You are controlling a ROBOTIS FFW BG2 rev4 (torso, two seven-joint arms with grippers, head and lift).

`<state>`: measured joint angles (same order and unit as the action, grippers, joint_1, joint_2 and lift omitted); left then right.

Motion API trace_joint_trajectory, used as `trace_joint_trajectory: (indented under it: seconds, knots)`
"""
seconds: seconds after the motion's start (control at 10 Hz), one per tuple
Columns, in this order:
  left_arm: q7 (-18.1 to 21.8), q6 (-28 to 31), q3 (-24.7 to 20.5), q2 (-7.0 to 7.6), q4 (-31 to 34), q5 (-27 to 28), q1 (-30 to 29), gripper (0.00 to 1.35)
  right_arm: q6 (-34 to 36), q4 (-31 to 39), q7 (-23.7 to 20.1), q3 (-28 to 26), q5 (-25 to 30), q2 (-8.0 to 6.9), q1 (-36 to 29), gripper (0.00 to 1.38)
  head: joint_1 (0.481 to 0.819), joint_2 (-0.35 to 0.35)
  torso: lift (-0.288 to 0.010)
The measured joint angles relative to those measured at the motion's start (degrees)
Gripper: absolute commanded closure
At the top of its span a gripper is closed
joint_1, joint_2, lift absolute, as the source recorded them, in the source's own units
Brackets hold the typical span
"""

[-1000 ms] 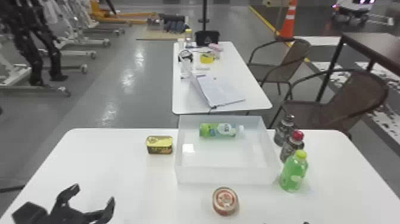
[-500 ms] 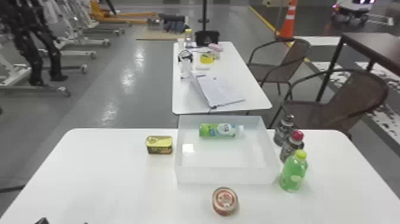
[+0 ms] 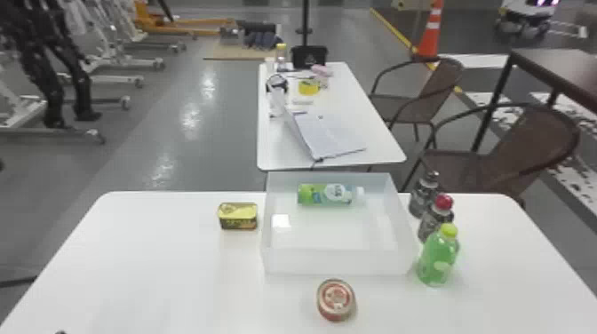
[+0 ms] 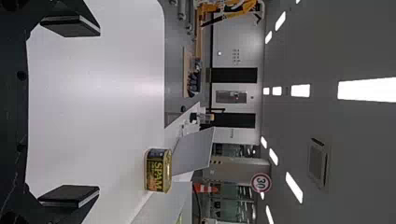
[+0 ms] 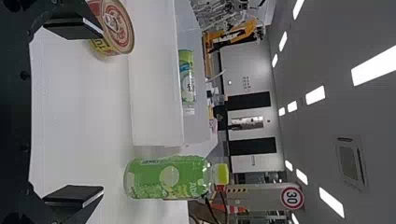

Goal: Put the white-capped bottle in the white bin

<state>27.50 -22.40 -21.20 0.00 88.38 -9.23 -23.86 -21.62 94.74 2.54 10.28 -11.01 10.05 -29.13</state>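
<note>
Jaws are held wide apart on the left gripper [image 3: 61, 332], with nothing gripped between them; a bit of it is seen at the head view's bottom edge, toward the left. To the right of it, and farther back on the white surface [image 3: 146, 266], a rectangular yellow-and-black tin [image 3: 238, 216] is set just beside the white bin [image 3: 337, 262]. Inside the bin, near its far wall, the white-capped bottle [image 3: 326, 195] is laid on its side. Its long axis is run crosswise, almost parallel to that wall, with the green base pointed left and the white cap [image 3: 360, 193] pointed right. In front of the bin, a round red-and-gold tin [image 3: 336, 300] is placed. The right gripper [image 5: 100, 110] is seen in its wrist view, its jaws also parted and empty. Along the bin's right side, a dark bottle [image 3: 422, 200], a red-capped bottle [image 3: 436, 220] and a green bottle with a yellow-green cap [image 3: 437, 262] are stood upright in a row, the last nearest. Compared with a second ago, the left gripper has been drawn back toward the bottom edge, while the white-capped bottle has been left in the same spot, pointed the same way.
</note>
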Motion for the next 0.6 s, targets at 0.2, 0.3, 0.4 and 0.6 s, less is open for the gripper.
trace_joint_trajectory:
  seconds: [0.2, 0.3, 0.4, 0.6]
  knots:
    - [0.0, -0.4, 0.3, 0.00, -0.3, -0.3, 0.0, 0.11, 0.3, 0.4, 0.0, 0.0, 0.2, 0.06, -0.4, 0.11, 0.549, 0.000, -0.100]
    - [0.0, -0.4, 0.5, 0.00, -0.5, -0.6, 0.1, 0.11, 0.4, 0.6, 0.0, 0.0, 0.4, 0.10, -0.6, 0.11, 0.549, 0.000, -0.100]
    - [-0.2, -0.6, 0.7, 0.00, -0.6, -0.9, 0.1, 0.11, 0.6, 0.9, 0.0, 0.0, 0.7, 0.17, -0.8, 0.11, 0.549, 0.000, -0.100]
    - [-0.3, -0.7, 0.9, 0.00, -0.8, -1.2, 0.1, 0.11, 0.8, 1.2, 0.0, 0.0, 1.0, 0.32, -0.9, 0.11, 0.549, 0.000, -0.100]
